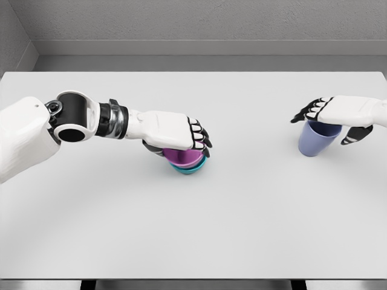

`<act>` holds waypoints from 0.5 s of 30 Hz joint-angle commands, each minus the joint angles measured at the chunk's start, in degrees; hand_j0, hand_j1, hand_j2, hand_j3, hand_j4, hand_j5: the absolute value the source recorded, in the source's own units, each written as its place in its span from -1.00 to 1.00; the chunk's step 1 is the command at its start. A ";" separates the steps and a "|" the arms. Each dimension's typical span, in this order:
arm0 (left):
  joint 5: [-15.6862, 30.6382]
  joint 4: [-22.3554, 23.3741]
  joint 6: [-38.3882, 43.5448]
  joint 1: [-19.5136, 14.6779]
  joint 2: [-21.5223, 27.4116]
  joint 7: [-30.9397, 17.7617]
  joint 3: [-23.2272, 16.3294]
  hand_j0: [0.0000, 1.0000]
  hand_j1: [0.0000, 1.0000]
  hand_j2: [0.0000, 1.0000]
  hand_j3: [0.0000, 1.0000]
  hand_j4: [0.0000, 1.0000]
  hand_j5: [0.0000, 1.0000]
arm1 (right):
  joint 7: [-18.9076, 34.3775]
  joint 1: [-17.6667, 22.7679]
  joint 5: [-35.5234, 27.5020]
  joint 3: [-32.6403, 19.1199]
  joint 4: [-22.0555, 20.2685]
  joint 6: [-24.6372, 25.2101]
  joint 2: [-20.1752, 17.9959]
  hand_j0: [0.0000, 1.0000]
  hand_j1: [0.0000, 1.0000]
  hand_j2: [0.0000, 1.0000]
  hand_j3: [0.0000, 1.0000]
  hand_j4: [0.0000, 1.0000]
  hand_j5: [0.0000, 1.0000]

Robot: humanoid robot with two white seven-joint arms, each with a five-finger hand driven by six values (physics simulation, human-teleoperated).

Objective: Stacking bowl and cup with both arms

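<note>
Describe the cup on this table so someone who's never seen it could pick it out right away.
On the white table, look toward the right edge, where the right hand sits over the top of a single upright vessel. That is the cup: pale blue-violet and tapering downward, standing alone, unlike the magenta bowl nested in a teal one under the left hand near the middle.

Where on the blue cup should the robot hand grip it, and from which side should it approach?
Probably around the blue cup wall near the rim, approaching from above and the right. It stands upright, tapering downward, and the right robot hand is already over its mouth.
</note>
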 commanded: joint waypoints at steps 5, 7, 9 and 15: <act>0.23 0.33 0.13 0.09 -0.26 0.01 0.03 1.00 1.00 1.00 1.00 1.00 1.00 | -0.02 0.00 -0.27 -0.07 0.28 0.14 -0.07 1.00 1.00 1.00 1.00 1.00 1.00; 0.32 0.33 0.13 0.09 -0.34 0.01 -0.24 1.00 1.00 1.00 1.00 1.00 1.00 | -0.02 0.00 -0.27 -0.07 0.28 0.14 -0.07 1.00 1.00 1.00 1.00 1.00 1.00; 0.32 0.33 0.13 0.09 -0.26 0.01 -0.32 1.00 1.00 1.00 1.00 1.00 1.00 | -0.02 0.00 -0.27 -0.07 0.28 0.14 -0.07 1.00 1.00 1.00 1.00 1.00 1.00; 0.49 0.33 0.13 -0.26 -0.26 0.10 -0.24 1.00 1.00 1.00 1.00 1.00 1.00 | -0.02 -0.09 -0.27 -0.07 0.28 0.14 -0.07 1.00 1.00 1.00 1.00 1.00 1.00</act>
